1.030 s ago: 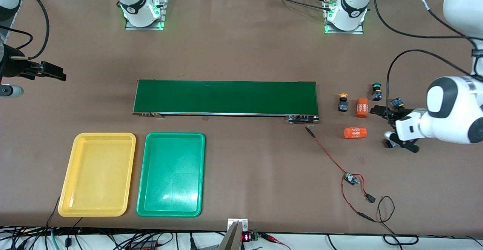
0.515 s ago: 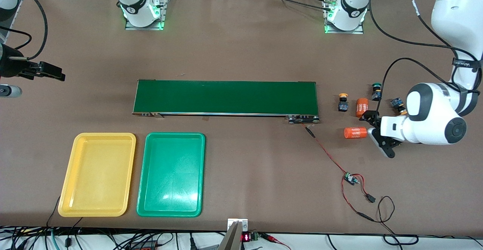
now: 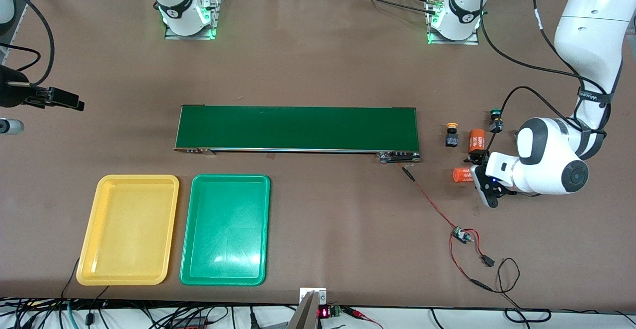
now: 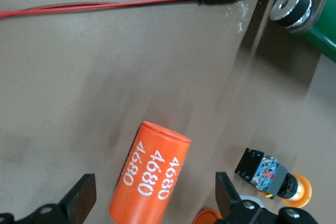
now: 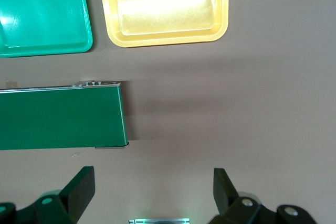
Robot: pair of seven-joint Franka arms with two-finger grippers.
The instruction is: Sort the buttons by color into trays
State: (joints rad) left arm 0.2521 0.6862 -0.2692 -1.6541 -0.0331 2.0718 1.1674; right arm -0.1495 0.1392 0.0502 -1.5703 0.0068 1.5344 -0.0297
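The buttons lie loose at the left arm's end of the table, a yellow-capped button (image 3: 451, 134) just past the conveyor belt (image 3: 297, 128) and a green-capped button (image 3: 495, 120) nearby, both well apart from the empty yellow tray (image 3: 128, 229) and green tray (image 3: 225, 229), so sorting looks unstarted. The left gripper (image 4: 152, 205) hovers with fingers spread wide over an orange cylinder (image 4: 150, 181) printed "4680", seemingly lined up on that rather than a button. The right gripper (image 5: 152, 195), fingers also apart, waits over bare table by the belt's other end.

A matte brown surface (image 3: 318, 60) fills nearly the whole front view under even overhead light, with glimpses of metal framing along its edge at the arms' bases and a tangle of black cables (image 3: 149, 314) hanging off the edge nearest the front camera.
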